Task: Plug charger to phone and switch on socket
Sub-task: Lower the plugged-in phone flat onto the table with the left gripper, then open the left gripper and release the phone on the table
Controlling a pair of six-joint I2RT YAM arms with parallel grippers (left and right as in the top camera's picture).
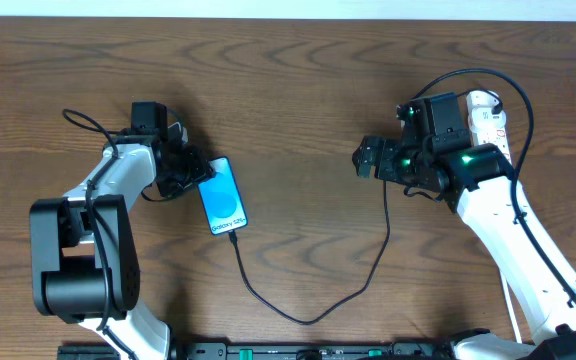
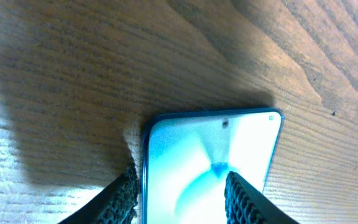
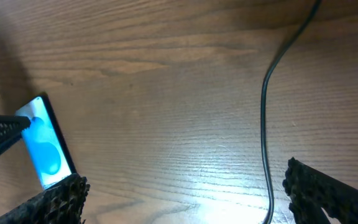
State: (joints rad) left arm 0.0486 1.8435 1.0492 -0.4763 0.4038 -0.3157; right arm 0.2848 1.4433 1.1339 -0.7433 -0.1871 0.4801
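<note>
The phone (image 1: 222, 196) lay flat on the table (image 1: 298, 100), blue screen up. The left gripper (image 2: 180, 194) hung over it with its fingers apart, not pinching it. The charger (image 1: 313, 318) was plugged into the phone's bottom end. The right gripper (image 3: 184, 180) was wide open and empty, near the socket (image 1: 488, 118).

We count one slim, blue-screened black smartphone (image 1: 222, 195), one thin black charger cable (image 3: 263, 124), one small white plastic power strip (image 1: 486, 112) — and two white-and-black robot arms (image 1: 118, 178).
</note>
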